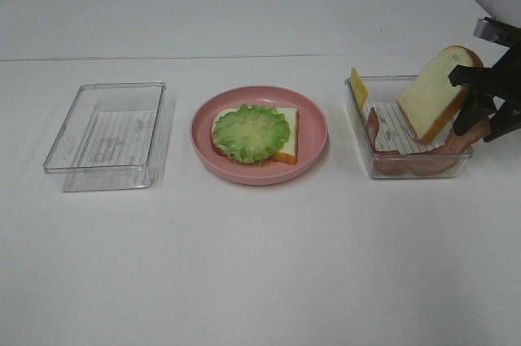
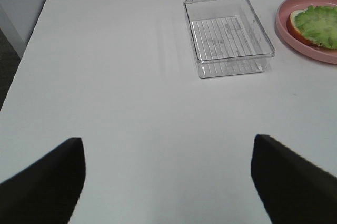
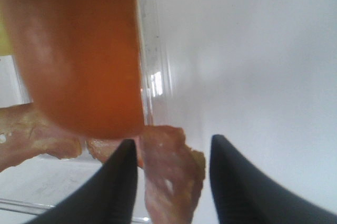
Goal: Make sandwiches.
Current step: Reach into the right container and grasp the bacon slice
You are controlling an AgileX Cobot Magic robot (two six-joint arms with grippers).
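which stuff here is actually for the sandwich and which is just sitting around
For the sandwich: white bread slice with orange-brown crust, ruffled green lettuce on it, second bread slice, leaning, thin yellow cheese slice, reddish-brown bacon strips.
Just sitting around: empty clear plastic rectangular tray, left; round pink plate and right clear plastic tray, only holders.
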